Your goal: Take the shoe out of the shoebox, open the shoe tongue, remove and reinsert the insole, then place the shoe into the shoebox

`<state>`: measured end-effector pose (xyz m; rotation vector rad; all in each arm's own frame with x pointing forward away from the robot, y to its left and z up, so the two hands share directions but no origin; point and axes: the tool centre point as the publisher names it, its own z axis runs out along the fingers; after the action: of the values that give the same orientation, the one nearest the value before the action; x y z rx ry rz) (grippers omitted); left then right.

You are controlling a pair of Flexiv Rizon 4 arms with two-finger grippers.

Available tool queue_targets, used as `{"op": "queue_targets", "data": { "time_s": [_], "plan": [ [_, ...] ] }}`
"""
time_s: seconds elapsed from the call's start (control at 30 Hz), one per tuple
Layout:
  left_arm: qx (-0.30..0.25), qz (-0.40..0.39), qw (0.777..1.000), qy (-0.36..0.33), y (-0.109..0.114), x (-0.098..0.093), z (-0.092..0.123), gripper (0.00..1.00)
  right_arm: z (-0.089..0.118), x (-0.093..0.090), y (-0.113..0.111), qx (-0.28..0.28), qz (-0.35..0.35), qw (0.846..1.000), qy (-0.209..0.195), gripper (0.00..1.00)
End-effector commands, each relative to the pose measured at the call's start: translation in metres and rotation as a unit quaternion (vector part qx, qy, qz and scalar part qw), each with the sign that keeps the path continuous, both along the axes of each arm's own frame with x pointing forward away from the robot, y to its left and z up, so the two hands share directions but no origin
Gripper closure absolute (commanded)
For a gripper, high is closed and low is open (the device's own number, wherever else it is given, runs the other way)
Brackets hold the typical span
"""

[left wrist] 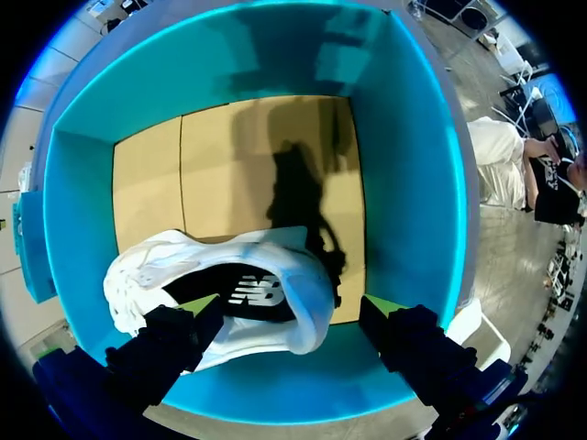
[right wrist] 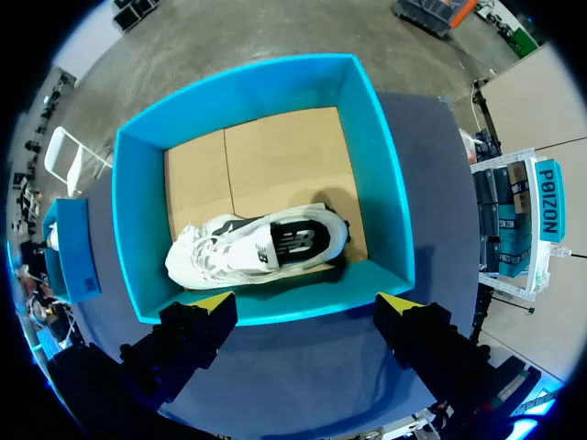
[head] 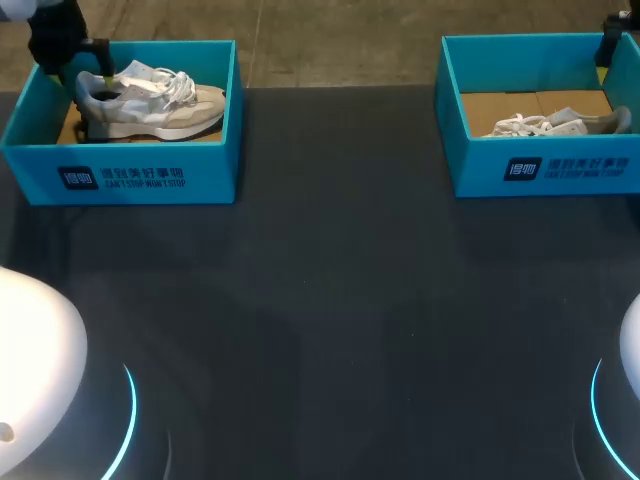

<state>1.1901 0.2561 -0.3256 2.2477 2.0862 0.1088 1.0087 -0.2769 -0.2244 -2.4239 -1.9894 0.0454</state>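
Shoe [head: 150, 100]: found upright in the shoebox [head: 120, 175] at the bench's far left corner, heel beside the wide-open left gripper [left wrist: 293, 310]. Saw the right gripper [right wrist: 305, 301], jaws also apart, above the far right box [head: 540, 170].

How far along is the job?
Nothing is done: the left white sneaker lies in the left teal cardboard shoebox, the right white sneaker in the right shoebox. In hand: open left gripper at the left sneaker's heel, open right gripper above the right shoebox. Left: everything.

A dark table [head: 330, 300] carries a left shoebox [head: 120, 178] and a right shoebox [head: 545, 168].
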Motion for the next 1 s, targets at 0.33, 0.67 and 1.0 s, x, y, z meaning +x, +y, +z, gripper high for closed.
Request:
{"op": "queue_targets", "data": {
  "time_s": [0.33,0.67,1.0],
  "plan": [
    [0.015,0.016,1.000,0.019,0.005,0.012,-0.021,0.00,0.000,0.000,0.000,-0.001,0.000,1.000,0.000,0.00],
    [0.023,0.030,0.999,0.033,0.011,0.016,-0.032,0.00,0.000,0.000,0.000,-0.001,0.000,1.000,0.000,0.00],
    [0.031,0.044,0.997,0.059,0.015,0.023,-0.050,0.00,0.000,0.000,0.000,-0.001,0.000,1.000,0.000,0.00]
  ]
}}
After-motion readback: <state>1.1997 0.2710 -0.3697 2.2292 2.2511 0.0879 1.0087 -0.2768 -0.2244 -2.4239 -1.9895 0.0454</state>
